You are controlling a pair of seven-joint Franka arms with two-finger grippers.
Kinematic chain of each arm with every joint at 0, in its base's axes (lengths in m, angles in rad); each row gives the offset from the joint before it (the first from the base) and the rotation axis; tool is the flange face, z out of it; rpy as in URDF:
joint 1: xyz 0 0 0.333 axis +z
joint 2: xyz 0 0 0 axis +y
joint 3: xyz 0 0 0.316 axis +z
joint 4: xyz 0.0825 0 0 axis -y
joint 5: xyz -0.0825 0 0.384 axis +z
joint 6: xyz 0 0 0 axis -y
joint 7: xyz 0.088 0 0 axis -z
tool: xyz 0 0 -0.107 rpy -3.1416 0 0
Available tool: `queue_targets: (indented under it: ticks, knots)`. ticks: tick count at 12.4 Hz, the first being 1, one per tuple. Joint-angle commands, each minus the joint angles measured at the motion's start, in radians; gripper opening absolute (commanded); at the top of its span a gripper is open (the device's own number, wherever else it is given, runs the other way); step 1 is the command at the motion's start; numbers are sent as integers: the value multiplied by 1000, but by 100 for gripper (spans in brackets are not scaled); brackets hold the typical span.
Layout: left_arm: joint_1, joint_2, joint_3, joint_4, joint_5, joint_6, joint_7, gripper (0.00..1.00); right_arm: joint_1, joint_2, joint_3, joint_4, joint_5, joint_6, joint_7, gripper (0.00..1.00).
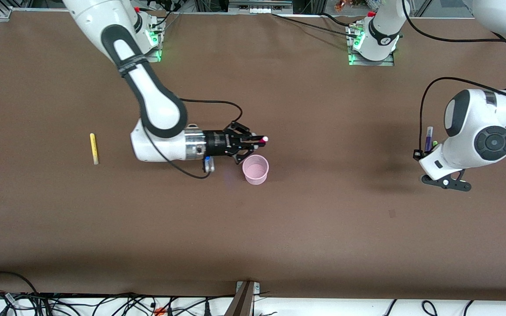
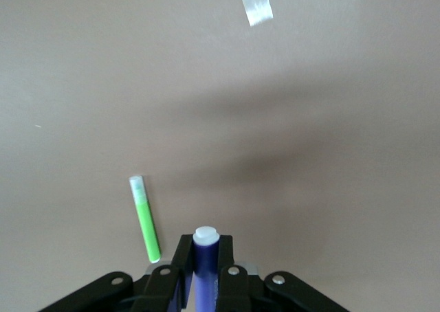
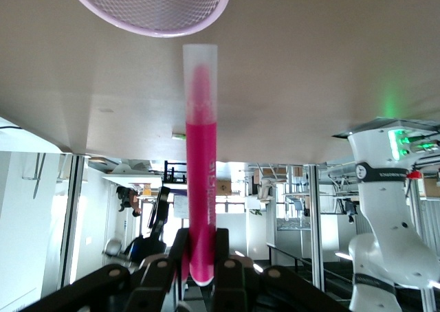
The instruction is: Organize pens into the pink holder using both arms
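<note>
My right gripper (image 1: 255, 139) is turned sideways and shut on the magenta-pink pen (image 1: 262, 139), whose pale tip points toward the left arm's end, just above the rim of the pink holder (image 1: 255, 169). In the right wrist view the pen (image 3: 201, 154) stands between the fingers (image 3: 180, 253), with the holder's rim (image 3: 151, 6) just past its tip. My left gripper (image 1: 426, 151) is shut on the dark purple pen (image 1: 428, 138), which also shows in the left wrist view (image 2: 205, 257). The green pen (image 2: 145, 218) lies on the table under it. The yellow pen (image 1: 94, 148) lies toward the right arm's end.
The brown table (image 1: 323, 219) has a small dark spot (image 1: 392, 213) nearer the camera than the left gripper. A small pale tape patch (image 2: 257, 5) shows on the table in the left wrist view. Cables lie along the table's near edge.
</note>
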Motion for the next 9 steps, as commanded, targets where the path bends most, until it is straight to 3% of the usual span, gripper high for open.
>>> queue_targets:
  ticks: [1,5,7,9]
  knots:
    - [1,23,1,98,-120,-32,88,0,4,77,-2,98,15,10,16,0]
    - [41,161,4,272,-414,-28,393,0,20,144,-2,154,14,56,-4,0]
    - [40,209,1,322,-515,-25,514,0,20,166,-4,154,11,59,-8,0]
    - [31,233,1,338,-706,-27,672,0,26,180,-4,152,11,85,-14,0]
